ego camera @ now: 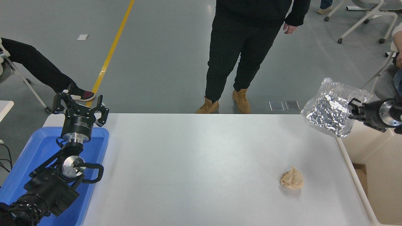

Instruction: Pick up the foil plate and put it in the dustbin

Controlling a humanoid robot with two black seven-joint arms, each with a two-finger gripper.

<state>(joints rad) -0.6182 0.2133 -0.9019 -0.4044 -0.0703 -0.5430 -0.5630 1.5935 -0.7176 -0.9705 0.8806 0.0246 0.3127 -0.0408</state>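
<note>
Now, from the head view, the right gripper [352, 109] is pinched tight on one edge of the foil plate [329, 110]. The plate is up in the air, off the bench [194, 163], and hangs near the far right corner. It is tipped so its shiny inside faces us.

So the picking up looks done. What is left, I think, is to carry the plate a bit more to the right, over the dustbin [381, 185], and let go. The bin sits right beside the bench on the right, and only part of it shows.

The plate is thin silver foil, all wrinkly, with a soft raised rim that looks bent. It would squash easily. The bin is smooth cream plastic with tall walls. The bench is flat, white and a little shiny.

A small tan paper wad [292, 182] lies crumpled on the bench, well apart from the plate.

The left gripper [80, 108] is parked at the lower left, fingers spread wide, holding nothing, above a flat blue tray [34, 150].

A person [248, 47] in dark clothes stands at the far side.
</note>
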